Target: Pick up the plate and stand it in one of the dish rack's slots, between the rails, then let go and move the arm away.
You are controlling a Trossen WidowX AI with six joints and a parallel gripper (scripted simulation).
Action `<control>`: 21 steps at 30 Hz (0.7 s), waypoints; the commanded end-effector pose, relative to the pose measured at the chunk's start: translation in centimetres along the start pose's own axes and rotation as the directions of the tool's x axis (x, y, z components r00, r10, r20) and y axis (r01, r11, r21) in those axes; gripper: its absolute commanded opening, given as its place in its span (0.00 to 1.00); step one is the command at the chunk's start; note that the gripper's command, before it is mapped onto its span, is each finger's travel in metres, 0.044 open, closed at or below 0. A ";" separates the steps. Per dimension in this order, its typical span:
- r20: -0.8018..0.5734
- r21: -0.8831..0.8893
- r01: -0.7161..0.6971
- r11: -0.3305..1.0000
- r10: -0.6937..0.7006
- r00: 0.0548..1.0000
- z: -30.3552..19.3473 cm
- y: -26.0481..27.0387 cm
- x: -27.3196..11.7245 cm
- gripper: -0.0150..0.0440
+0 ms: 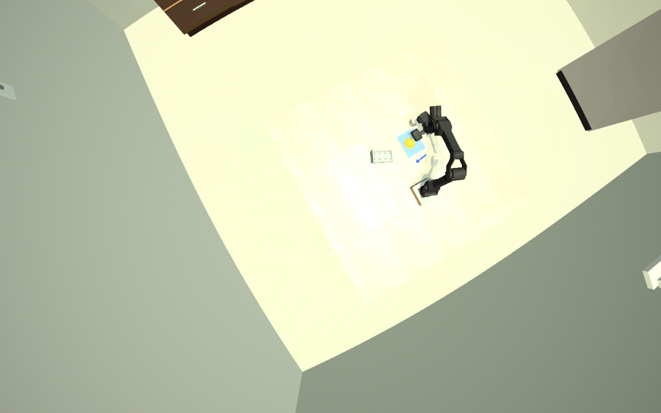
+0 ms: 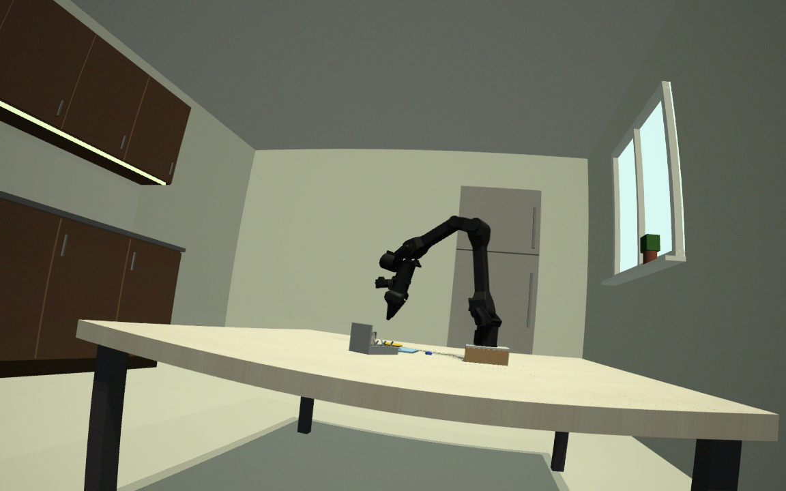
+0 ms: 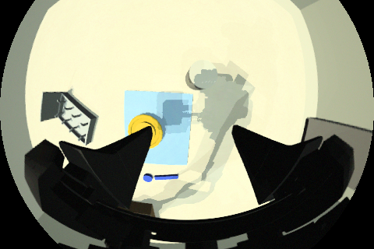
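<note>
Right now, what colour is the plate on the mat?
Yellow; the plate lies on a light blue mat, clearest in the wrist view.

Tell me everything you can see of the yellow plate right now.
The plate is small, round and yellow, with a paler raised rim ring around a deeper yellow centre; its material cannot be told. It lies flat on a light blue mat, near the mat's left edge in the wrist view, where a dark fingertip hides its lower right part. Nothing grips it: the gripper hangs open above the table, clear of it. The grey dish rack stands apart to its left.
</note>
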State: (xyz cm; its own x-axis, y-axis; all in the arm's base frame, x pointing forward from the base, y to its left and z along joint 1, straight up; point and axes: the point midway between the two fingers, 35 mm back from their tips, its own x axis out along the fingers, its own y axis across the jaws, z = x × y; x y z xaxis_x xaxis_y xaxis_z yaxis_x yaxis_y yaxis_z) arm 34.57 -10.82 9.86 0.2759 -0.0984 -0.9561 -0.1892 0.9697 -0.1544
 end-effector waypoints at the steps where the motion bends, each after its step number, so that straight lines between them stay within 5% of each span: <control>1: -0.084 0.034 -0.062 0.997 0.065 0.994 -1.0 3.0 1.1 0.93; 7: -0.221 0.093 -0.118 0.989 0.136 0.966 -2.9 7.2 2.1 0.93; 21: -0.225 0.095 -0.119 0.988 0.138 0.964 -3.1 7.4 3.6 0.93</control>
State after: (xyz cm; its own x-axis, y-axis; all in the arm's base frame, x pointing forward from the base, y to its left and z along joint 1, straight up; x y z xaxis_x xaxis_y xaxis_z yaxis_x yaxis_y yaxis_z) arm 31.35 -4.72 5.08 0.0361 -0.0150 -0.9992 -0.1329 0.9909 -0.0197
